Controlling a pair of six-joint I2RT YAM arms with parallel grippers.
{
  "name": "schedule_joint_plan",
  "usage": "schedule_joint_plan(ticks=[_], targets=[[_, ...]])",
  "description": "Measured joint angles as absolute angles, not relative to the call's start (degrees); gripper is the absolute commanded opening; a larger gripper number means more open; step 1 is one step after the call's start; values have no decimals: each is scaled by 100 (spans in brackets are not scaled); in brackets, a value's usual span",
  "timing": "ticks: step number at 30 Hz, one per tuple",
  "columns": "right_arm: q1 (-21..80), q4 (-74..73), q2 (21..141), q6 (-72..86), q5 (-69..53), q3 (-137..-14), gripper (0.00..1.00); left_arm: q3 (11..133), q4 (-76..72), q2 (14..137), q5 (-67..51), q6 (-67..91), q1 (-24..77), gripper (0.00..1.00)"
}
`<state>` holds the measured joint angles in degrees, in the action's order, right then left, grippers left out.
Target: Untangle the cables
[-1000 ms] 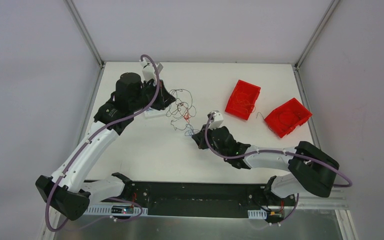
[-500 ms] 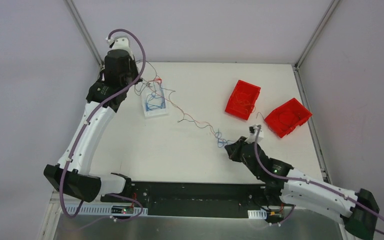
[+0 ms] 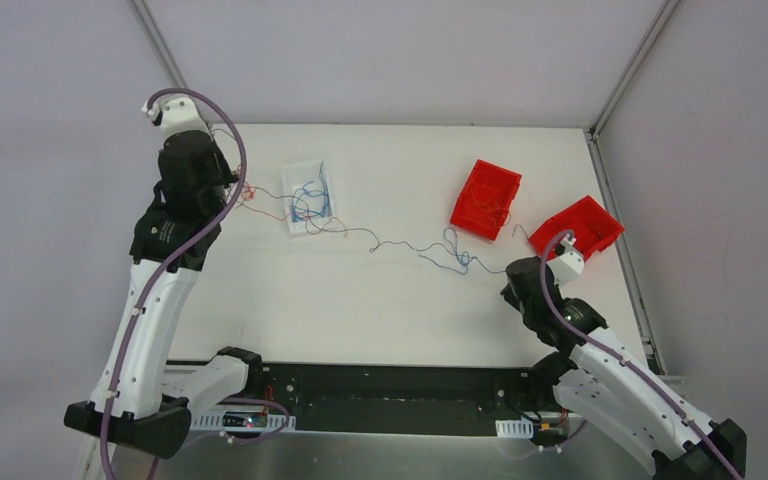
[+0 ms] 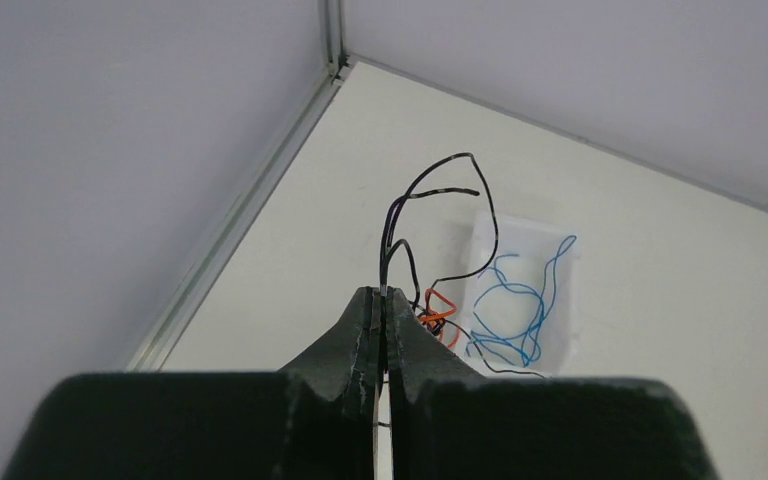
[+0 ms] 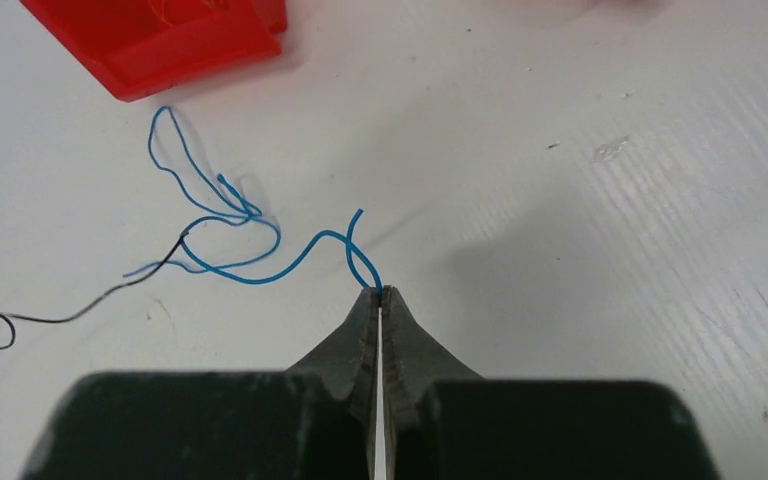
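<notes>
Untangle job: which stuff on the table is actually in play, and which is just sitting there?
In play:
- cables, strung out between both arms
- left claw, shut on a black strand
- right claw, shut on a blue strand

Just sitting:
- clear tray, blue strands lying in it
- left red bin, untouched
- right red bin, untouched

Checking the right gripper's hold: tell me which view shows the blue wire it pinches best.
Right wrist: the blue wire curls straight into the shut tips of the right gripper. The top view shows it only as a tiny squiggle, the pinch unreadable. The left wrist view shows only other blue strands.
</notes>
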<state>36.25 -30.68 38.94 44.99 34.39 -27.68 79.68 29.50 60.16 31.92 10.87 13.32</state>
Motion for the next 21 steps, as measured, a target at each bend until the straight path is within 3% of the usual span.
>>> schedule_joint_plan(ticks=[5,15,21], targets=[[3186,-3116,3817,4333,3131,-2768,0,7872,2930,5546,2945,1020,1302,0],[3175,-2880,4191,3461,1953,-3205,0,6936,2934,5277,-585,1155,1302,0],[3175,-2792,4652,3275,1400,-3363,1,6145,3000,5183,-1452,1592,1304,0]])
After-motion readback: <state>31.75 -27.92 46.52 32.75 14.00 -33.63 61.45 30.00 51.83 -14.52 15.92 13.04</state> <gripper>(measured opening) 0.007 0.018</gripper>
